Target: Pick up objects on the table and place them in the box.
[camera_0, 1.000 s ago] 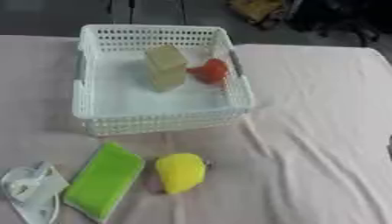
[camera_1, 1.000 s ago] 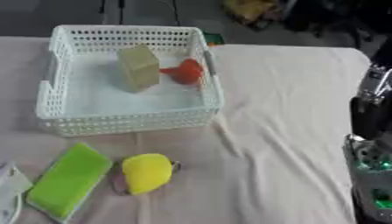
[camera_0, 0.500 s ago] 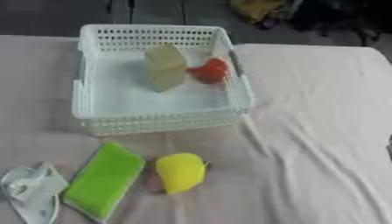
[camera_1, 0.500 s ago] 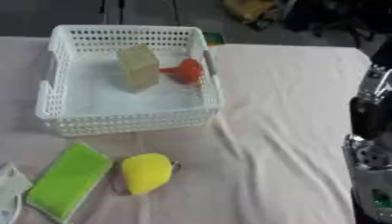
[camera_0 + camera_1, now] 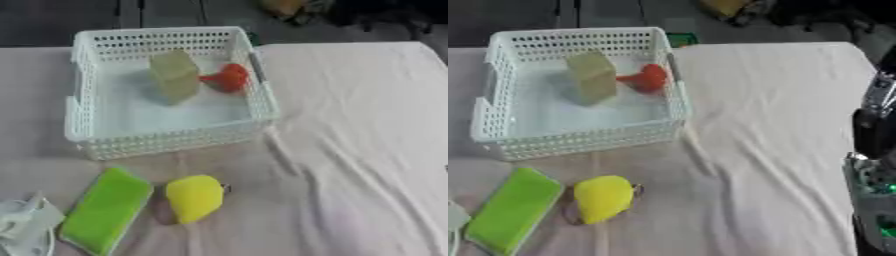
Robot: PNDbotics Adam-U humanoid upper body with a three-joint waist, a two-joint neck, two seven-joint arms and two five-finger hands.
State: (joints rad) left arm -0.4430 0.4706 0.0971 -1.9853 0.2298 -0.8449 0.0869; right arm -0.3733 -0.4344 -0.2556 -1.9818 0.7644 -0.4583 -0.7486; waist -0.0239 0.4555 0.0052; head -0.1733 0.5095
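The white basket (image 5: 166,135) holds a tan block (image 5: 173,76) and a red thing (image 5: 229,77). A yellow thing (image 5: 194,197) and a green slab (image 5: 105,210) lie on the worktop (image 5: 350,150) just before it. Right arm (image 5: 875,170) at the edge; fingers' state can't be told

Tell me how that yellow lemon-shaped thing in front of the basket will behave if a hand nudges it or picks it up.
The yellow object looks rounded and tapered, so a nudge would probably roll or pivot it on the cloth. Its smooth curved skin may slip from fingers. The flat green block lies close on its left, so a push that way would likely bump it.
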